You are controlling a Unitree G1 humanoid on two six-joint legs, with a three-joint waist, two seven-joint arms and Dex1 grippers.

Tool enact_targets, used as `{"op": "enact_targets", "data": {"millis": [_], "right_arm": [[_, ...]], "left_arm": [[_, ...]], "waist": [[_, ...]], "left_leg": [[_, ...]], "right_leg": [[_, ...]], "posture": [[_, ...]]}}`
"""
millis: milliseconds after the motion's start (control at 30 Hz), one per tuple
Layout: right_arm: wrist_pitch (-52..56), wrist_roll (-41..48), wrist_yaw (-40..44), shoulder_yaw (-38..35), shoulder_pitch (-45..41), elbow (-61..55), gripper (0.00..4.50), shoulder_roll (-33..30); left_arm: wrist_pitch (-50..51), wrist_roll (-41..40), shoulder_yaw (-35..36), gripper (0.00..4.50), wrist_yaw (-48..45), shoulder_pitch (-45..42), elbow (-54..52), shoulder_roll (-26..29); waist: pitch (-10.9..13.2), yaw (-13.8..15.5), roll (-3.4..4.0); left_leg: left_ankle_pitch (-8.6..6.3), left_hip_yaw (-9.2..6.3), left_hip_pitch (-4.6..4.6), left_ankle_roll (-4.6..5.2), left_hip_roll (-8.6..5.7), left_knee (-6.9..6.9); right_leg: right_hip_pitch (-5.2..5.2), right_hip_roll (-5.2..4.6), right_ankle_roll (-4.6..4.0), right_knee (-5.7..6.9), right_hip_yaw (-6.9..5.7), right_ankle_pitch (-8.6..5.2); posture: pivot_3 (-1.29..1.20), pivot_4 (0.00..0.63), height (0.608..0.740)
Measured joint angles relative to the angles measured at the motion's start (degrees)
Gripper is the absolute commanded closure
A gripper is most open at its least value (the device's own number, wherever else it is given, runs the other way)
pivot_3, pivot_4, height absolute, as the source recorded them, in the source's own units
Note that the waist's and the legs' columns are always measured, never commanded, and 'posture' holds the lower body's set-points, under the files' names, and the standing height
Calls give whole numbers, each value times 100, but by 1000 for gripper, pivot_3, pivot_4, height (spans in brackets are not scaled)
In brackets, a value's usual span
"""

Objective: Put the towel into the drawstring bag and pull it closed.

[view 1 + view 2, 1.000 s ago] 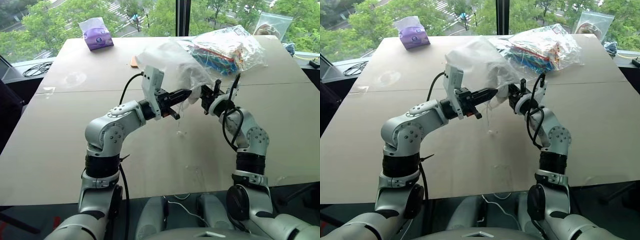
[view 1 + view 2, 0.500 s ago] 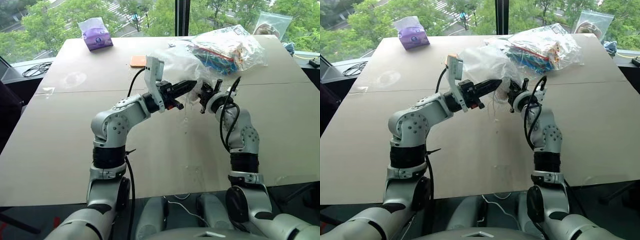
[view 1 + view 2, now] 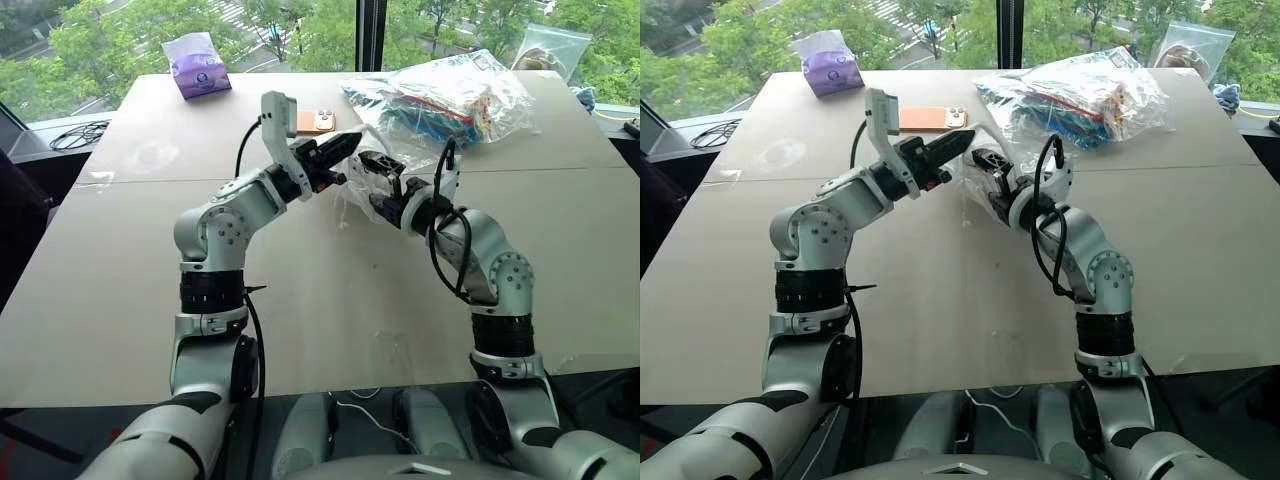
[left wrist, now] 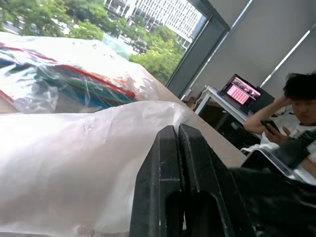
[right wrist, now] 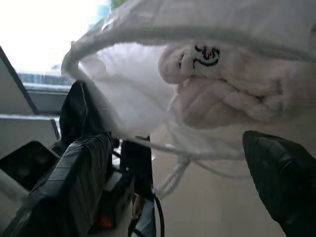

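Currently, the drawstring bag (image 3: 352, 176) is held above the surface (image 3: 130, 290), between the two sets of fingers. The left fingers (image 4: 178, 143) are pressed flat together, and thin white bag fabric is pinched at their tips. The right fingers (image 5: 81, 182) are spread wide, one to each side of the bag's mouth, with no grip seen on it. The towel (image 5: 222, 94) is seen inside the translucent bag, just beyond the right fingertips, its dark printed mark turned toward them. White cords (image 5: 173, 175) hang slack from the bag's mouth between the right fingers.
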Motion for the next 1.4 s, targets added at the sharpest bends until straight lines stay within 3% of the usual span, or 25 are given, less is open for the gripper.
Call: {"op": "enact_targets", "data": {"millis": [133,233,333,433,633,1000,1100,1333,1400], "right_arm": [[778,-771,1526,285,531,-599,25,-1235],[561,-2850,3061,985,726,-1230,25,-2474],[-74,-4849,3848,1735,759,-1231,25,-3047],[-629,-6114,4200,2157,712,-1053,25,-2821],[-1073,-7317,4627,2488,416,-563,25,-1910],[-978,-8029,4643,1865,291,262,25,-1112],[-926,-8137,4651,1751,283,476,853,-884],[-919,-8389,4638,1471,127,1180,4330,-357],[-970,-8435,4646,1389,105,1306,4425,-298]], "left_arm": [[-81,91,-26,4500,-5,1,181,-62],[-101,106,-38,4500,-25,0,198,-83],[-98,106,-36,4500,-29,7,194,-85],[-91,105,-41,4500,-32,20,187,-87],[-86,107,-90,4500,-40,32,180,-82],[-72,106,-145,4500,-36,168,76,-59],[-73,106,-147,4500,-34,196,76,-62],[-76,106,-151,4500,43,231,11,-80],[-76,105,-150,4500,58,237,-35,-78]], "waist": [[2,43,-3],[2,37,-3],[3,34,-4],[4,31,-6],[4,77,-7],[6,64,-9],[6,56,-9],[6,55,-9],[6,59,-9]], "left_leg": [[-3,2,-2,6,-4,0],[-4,1,3,6,-3,0],[-3,1,6,5,-2,1],[-2,1,6,3,0,2],[11,0,5,-20,-2,3],[14,-2,5,-24,-6,3],[14,-1,6,-24,-6,3],[15,-1,6,-25,-7,3],[15,-2,6,-26,-8,3]], "right_leg": [[-2,6,2,-2,-1,-1],[-2,17,3,0,0,-2],[-2,23,2,3,3,-2],[-3,25,2,3,7,-1],[-2,14,2,2,4,-1],[-2,8,2,6,1,0],[-2,9,2,8,1,0],[-2,8,2,9,2,0],[-2,7,1,9,1,0]], "posture": [[0,150,740],[0,150,740],[0,150,740],[0,150,740],[0,150,740],[0,150,740],[0,150,740],[0,150,740],[0,150,740]]}}
